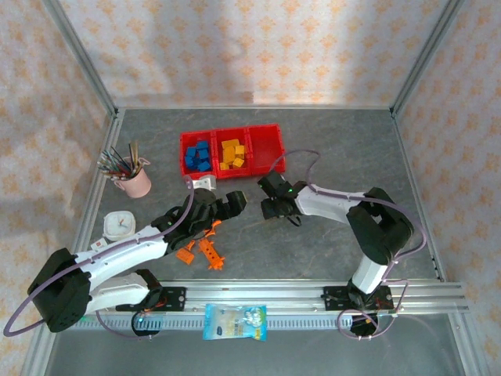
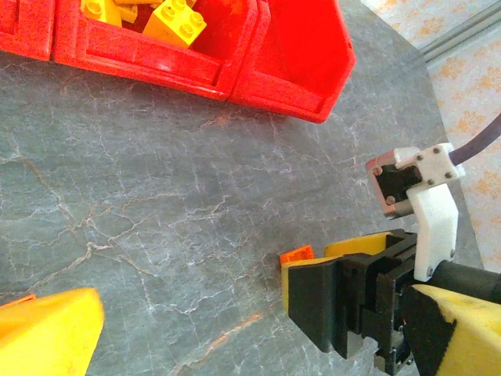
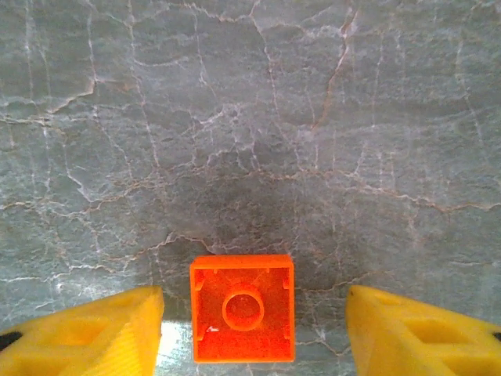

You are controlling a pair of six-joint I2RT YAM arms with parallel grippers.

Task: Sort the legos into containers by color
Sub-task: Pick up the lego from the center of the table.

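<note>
An orange lego [image 3: 243,317] lies studs-down on the grey table between the yellow fingers of my right gripper [image 3: 254,309], which is open, with a gap on both sides. In the left wrist view the same lego [image 2: 296,254] peeks out beside the right gripper [image 2: 344,301]. My left gripper [image 1: 223,211] is open wide and holds nothing. Beside it lie several orange legos [image 1: 200,249]. The red containers [image 1: 270,160] stand at the back: blue legos [image 1: 198,157] in the left one, yellow legos [image 1: 232,153] in the middle one. The right one [image 2: 290,102] has nothing visible in it.
A pink cup of pens [image 1: 131,178] and a white round object [image 1: 119,225] stand at the left. A blue-and-white snack packet [image 1: 235,322] rests on the front rail.
</note>
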